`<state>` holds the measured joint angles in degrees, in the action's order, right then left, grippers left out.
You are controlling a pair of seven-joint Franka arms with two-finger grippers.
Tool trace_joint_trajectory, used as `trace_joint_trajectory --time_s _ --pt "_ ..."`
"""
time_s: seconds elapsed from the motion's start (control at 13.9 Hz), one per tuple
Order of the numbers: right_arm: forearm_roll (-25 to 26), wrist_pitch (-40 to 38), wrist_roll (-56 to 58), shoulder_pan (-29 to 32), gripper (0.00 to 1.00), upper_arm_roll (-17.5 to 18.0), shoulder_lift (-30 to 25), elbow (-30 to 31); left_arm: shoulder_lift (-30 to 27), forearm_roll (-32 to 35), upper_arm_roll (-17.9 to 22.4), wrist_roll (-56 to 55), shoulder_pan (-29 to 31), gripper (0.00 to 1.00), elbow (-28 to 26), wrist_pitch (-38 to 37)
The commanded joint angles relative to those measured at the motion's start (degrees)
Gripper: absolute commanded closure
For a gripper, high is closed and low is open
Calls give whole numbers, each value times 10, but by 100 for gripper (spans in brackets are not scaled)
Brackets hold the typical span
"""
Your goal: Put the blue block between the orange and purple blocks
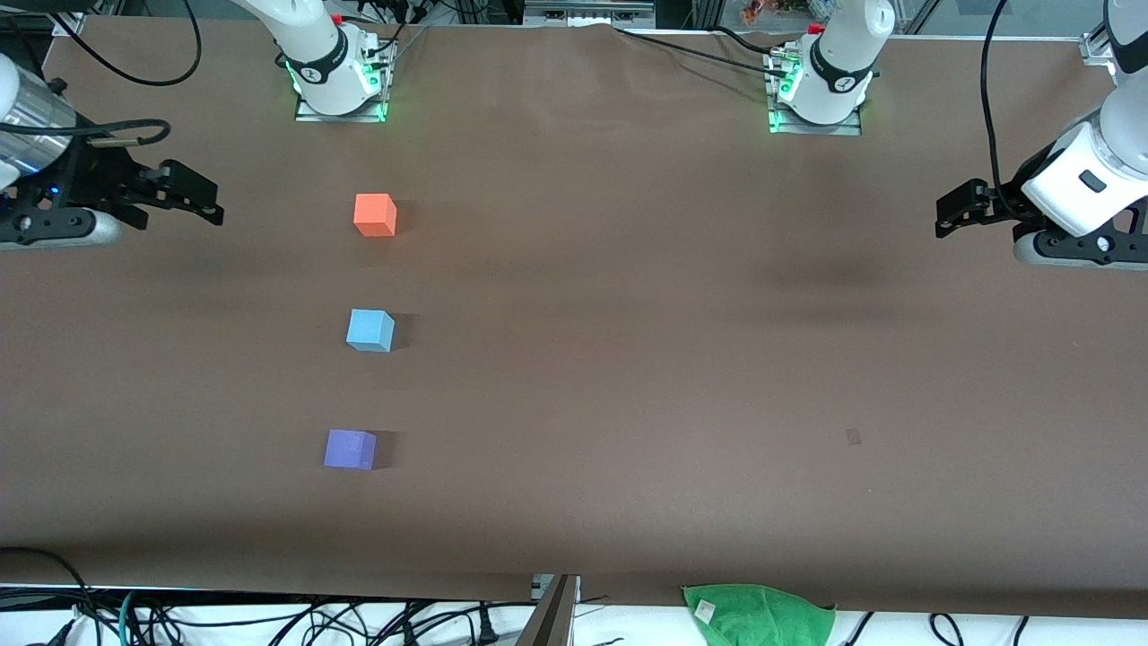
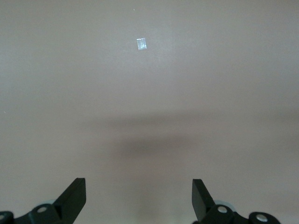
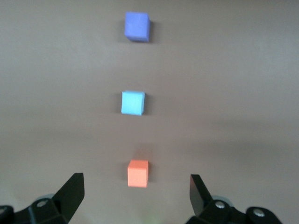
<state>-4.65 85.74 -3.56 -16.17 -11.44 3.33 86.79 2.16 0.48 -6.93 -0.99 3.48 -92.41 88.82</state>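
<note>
Front view shows three small matte cubes lined up on the brown paper-covered worktop [image 1: 628,359], toward the right arm's end: the bright orange cube [image 1: 375,215] farthest from the front camera, the light sky-blue cube [image 1: 370,330] in the middle, and the violet-purple cube [image 1: 350,449] nearest. All three stand apart from one another, with bare worktop in each gap. The sky-blue cube already sits between the other two, roughly midway and close to their line, so I judge the placement done, or nearly so.

A cube has no long axis to speak of; the sky-blue one rests flat on one face, turned slightly so its edges are not quite square with the row. The right wrist view shows the same row, orange closest to that camera, and the blue cube's upper face level.

Right pincer [image 1: 211,199] hangs high over the bare worktop at its own end, clear of the cubes, fingers spread wide and holding nothing. Its withdrawn, released pose fits an arm that has no more to carry. Left pincer [image 1: 952,213] waits over the bare worktop at its end, likewise spread and empty; its wrist view shows only plain surface and a small pale scrap [image 2: 142,44]. A green cloth [image 1: 758,615] lies at the worktop's near edge.
</note>
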Motion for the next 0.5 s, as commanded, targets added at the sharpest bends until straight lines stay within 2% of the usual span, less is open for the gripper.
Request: trace_joint_trajectory --time_s 0.0,0.43 --pt "6 -6 0 5 0 -1 -62 63 1 5 -4 -2 5 0 13 -13" --pt "8 -1 0 5 0 0 -48 55 1 5 -5 -2 5 0 13 -14"
